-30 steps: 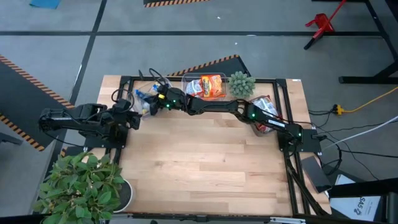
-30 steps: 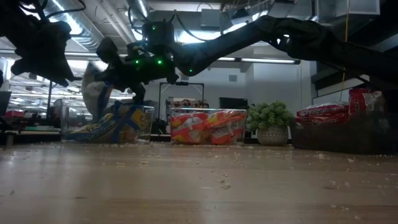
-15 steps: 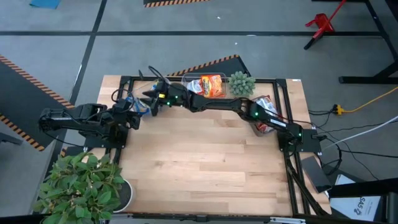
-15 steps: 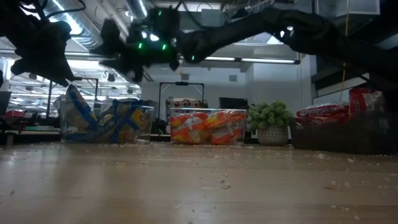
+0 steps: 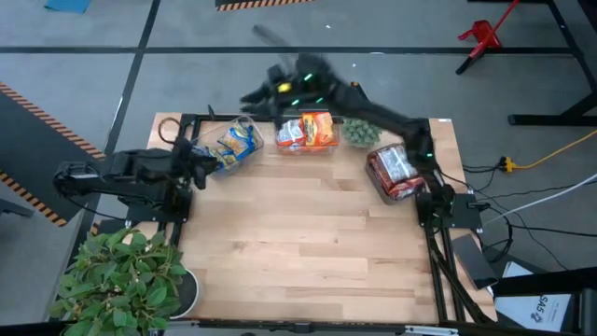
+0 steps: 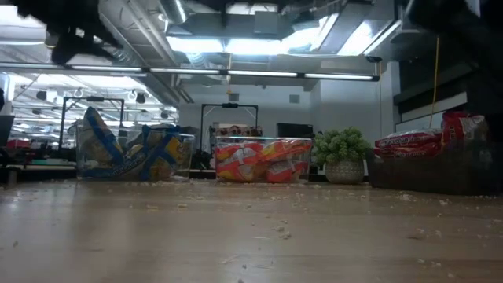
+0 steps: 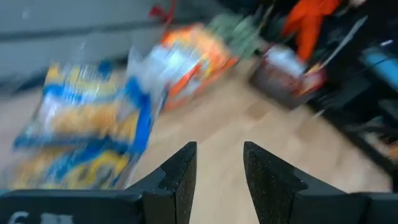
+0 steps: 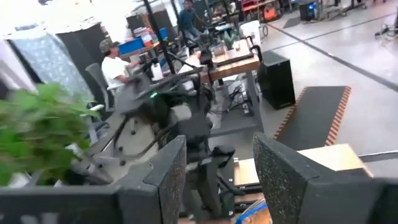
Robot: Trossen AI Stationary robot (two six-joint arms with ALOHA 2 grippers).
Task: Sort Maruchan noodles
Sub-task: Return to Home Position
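Yellow-and-blue noodle packets point(image 5: 233, 145) lie in the clear bin at the table's far left, also seen in the low view point(image 6: 134, 153) and left wrist view point(image 7: 81, 130). Orange packets point(image 5: 308, 131) fill the middle bin point(image 6: 263, 161). Red-and-silver packets point(image 5: 396, 173) sit in the dark bin on the right point(image 6: 416, 144). My left gripper point(image 5: 191, 159) hovers open by the yellow-and-blue bin, holding nothing point(image 7: 217, 168). My right gripper point(image 5: 250, 96) is raised high over the far edge, open and empty point(image 8: 217, 168).
A small green spiky plant point(image 5: 359, 131) stands between the orange and red bins. A leafy potted plant point(image 5: 126, 280) sits at the near left corner. The wooden tabletop point(image 5: 308, 233) stretches in front of the bins. People sit at desks point(image 8: 115, 65) beyond the table.
My right gripper stood over the yellow-and-blue bin with a packet hanging below it; that packet now stands in the bin. The right arm has swung up and away past the table's far edge. My left gripper has risen a little.
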